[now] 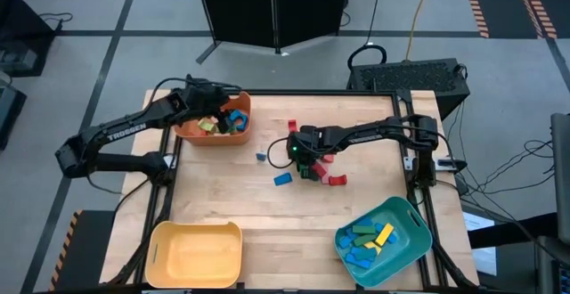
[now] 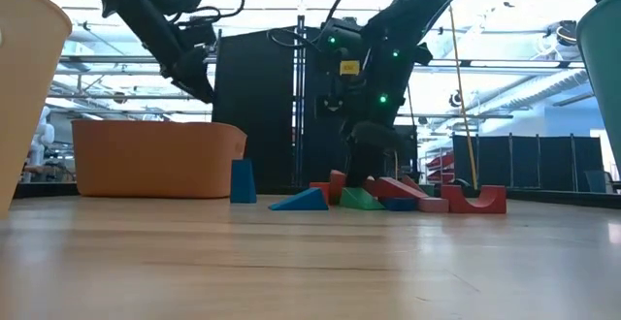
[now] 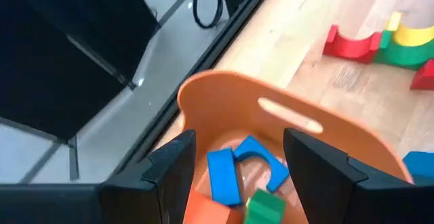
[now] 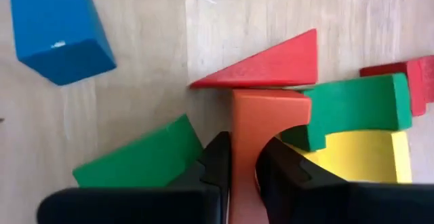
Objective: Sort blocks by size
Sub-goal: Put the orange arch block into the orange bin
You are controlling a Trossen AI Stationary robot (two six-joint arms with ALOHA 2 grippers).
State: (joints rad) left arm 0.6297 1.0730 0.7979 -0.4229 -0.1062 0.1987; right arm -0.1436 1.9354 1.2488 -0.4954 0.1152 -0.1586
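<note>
Loose blocks lie in a pile at the table's middle: an orange arch (image 4: 268, 108), a red wedge (image 4: 271, 64), a green arch (image 4: 359, 105), a yellow piece (image 4: 369, 157), a green block (image 4: 139, 161) and a blue block (image 4: 57, 27). My right gripper (image 1: 307, 162) stands down in this pile, shut on the orange arch. My left gripper (image 3: 241, 176) hangs open above the orange bin (image 1: 214, 132), nothing between its fingers. Blue blocks (image 3: 224, 176) and a green one lie in that bin. My right gripper pinches one leg of the orange arch (image 4: 244, 149) between its two fingers. One finger (image 4: 288, 170) stands in the arch's hollow, the other (image 4: 215, 163) on the leg's outer side. The fingers come steeply from above. The arch lies among the pile on the table.
A yellow bin (image 1: 196, 254) stands at the near left. A teal bin (image 1: 385, 240) with blue, green and yellow blocks stands at the near right. Single blue blocks (image 1: 282, 179) and a red arch (image 1: 337, 180) lie around the pile. Bare wood stretches between the near bins.
</note>
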